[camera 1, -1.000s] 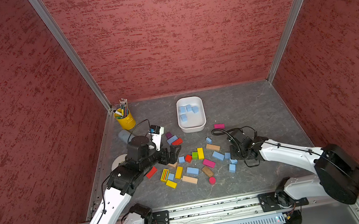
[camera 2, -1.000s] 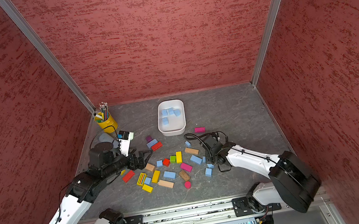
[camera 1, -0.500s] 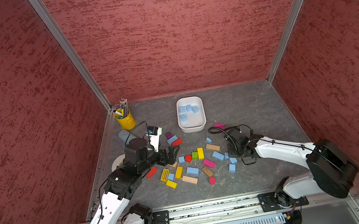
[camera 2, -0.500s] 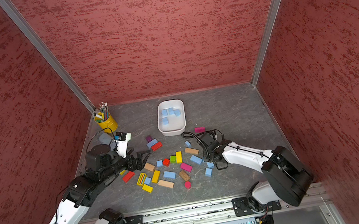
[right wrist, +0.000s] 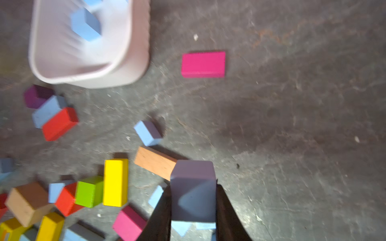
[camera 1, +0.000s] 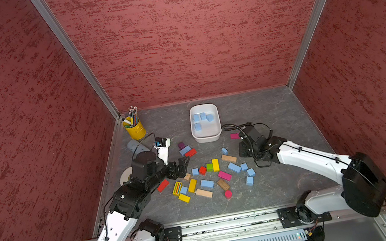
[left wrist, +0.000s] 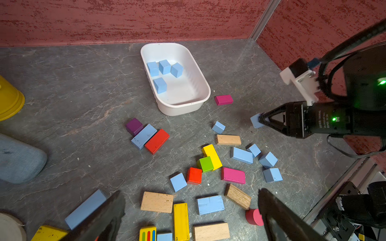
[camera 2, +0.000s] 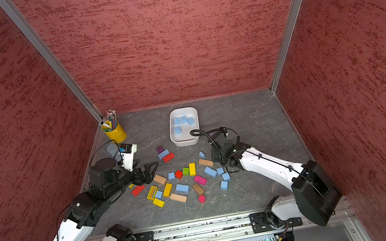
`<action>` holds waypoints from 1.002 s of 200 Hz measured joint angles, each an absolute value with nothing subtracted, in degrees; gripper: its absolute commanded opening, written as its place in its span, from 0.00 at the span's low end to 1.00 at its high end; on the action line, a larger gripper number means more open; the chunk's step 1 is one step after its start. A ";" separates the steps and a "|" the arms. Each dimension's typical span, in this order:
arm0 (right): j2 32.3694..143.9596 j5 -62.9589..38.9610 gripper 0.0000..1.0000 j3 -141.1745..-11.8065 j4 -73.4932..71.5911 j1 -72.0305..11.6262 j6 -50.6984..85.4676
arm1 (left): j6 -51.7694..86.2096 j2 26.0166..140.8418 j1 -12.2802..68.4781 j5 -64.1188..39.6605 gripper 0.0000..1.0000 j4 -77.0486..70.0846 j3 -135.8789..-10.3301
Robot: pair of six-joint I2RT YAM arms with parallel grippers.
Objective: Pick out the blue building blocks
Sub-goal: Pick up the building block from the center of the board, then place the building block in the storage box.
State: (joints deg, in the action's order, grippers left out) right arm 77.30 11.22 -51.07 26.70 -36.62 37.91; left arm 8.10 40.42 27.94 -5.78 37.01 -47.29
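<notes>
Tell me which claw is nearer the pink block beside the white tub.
Right. The right claw, shut on a blue block, hangs close by the pink block; the left claw stands open on the pile's far side.

Four blue cubes (camera 1: 201, 119) lie in the tray (camera 1: 208, 138) at 12 o'clock. One blue block (right wrist: 193, 192) is clamped in the right gripper (left wrist: 260, 120). Loose blue blocks (camera 1: 234, 167) lie scattered flat across the bench (camera 1: 266, 119).

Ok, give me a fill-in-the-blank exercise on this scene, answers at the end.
1. The white bin holds ___ blue cubes.
2. The block clamped in the right gripper is ___ in colour.
3. The left gripper stands ___ and holds nothing.
4. The pencils stand in a ___ cup.
Missing words: four; blue; open; yellow.
</notes>
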 measured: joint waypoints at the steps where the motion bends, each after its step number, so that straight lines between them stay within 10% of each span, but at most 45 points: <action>1: 77.36 11.22 0.10 -51.37 26.65 -36.60 37.82 | 8.08 40.40 27.94 -5.74 1.00 37.04 -47.27; 200: 114.98 7.11 0.11 -92.49 20.56 -36.67 26.81 | 8.08 39.27 27.94 -3.11 0.99 37.69 -46.92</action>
State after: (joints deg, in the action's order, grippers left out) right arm 114.98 7.11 -92.49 20.56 -36.67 26.81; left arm 8.08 39.27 27.94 -3.11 37.69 -46.92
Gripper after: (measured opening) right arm 0.299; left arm 0.996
